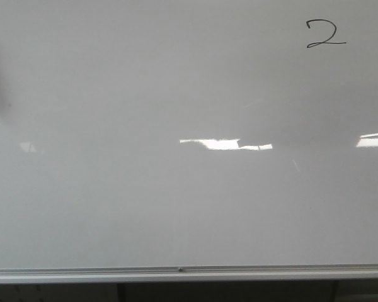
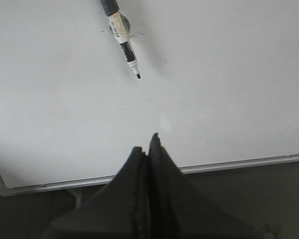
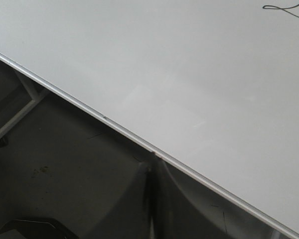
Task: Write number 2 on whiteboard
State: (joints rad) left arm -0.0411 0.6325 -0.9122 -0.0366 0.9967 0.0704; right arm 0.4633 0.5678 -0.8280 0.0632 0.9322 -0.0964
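Silver rail (image 1: 176,274) runs along the bottom of the front view, and above it the whiteboard (image 1: 145,207) fills everything. 1 number 2 (image 1: 325,34) sits high at the upper right, small and thin, its long base stroke lying flat. A blurred dark smear hangs at the far left edge; I cannot tell what it is. No arm shows in this view.

From the left wrist, the left gripper (image 2: 150,149) is clenched, its dark fingers pressed together with nothing between them. 1 marker (image 2: 121,32) lies ahead of it on the board, uncapped, black tip pointing back toward the gripper and its long axis slightly aslant. Marker and fingers are well apart. The digit does not appear in this view.

From the right wrist, the right gripper (image 3: 150,172) is also closed and empty, hovering off the board just past the rail, which cuts diagonally across the picture. Only the base stroke of the 2 shows, at the far corner of the board, well away from those fingers.

I judge the writing done: 1 digit, complete. If the marker needs collecting, the left arm looks the better placed, since only its camera shows the marker.
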